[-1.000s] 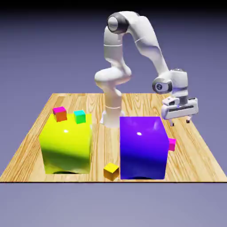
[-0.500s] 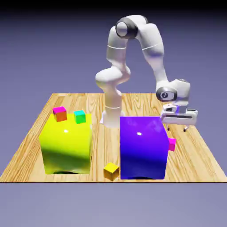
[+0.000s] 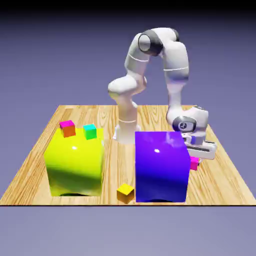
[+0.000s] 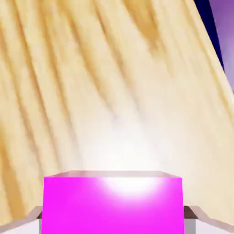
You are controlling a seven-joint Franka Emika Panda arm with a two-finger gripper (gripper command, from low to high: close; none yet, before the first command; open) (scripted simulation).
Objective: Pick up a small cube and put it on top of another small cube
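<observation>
The small cube (image 3: 194,163), tiny and all pink, rests on the wooden table against the exterior view's right side of a big purple block (image 3: 161,165). My gripper (image 3: 197,158) has come down over it and is shut on it. In the hand view the small cube (image 4: 113,203) fills the bottom between the two grey fingertips (image 4: 197,215), which press its sides. The other small cube (image 3: 90,131), teal on top with green sides, stands on top of a big yellow-green block (image 3: 75,162) at the exterior view's left.
An orange cube with a magenta top (image 3: 68,128) sits beside the teal one on the yellow-green block. A yellow-orange cube (image 3: 125,193) lies at the table's (image 3: 220,175) near edge, between the two big blocks.
The arm has lowered from above the table behind the purple block down to the pink cube, and the jaws have gone from open to shut on it.
</observation>
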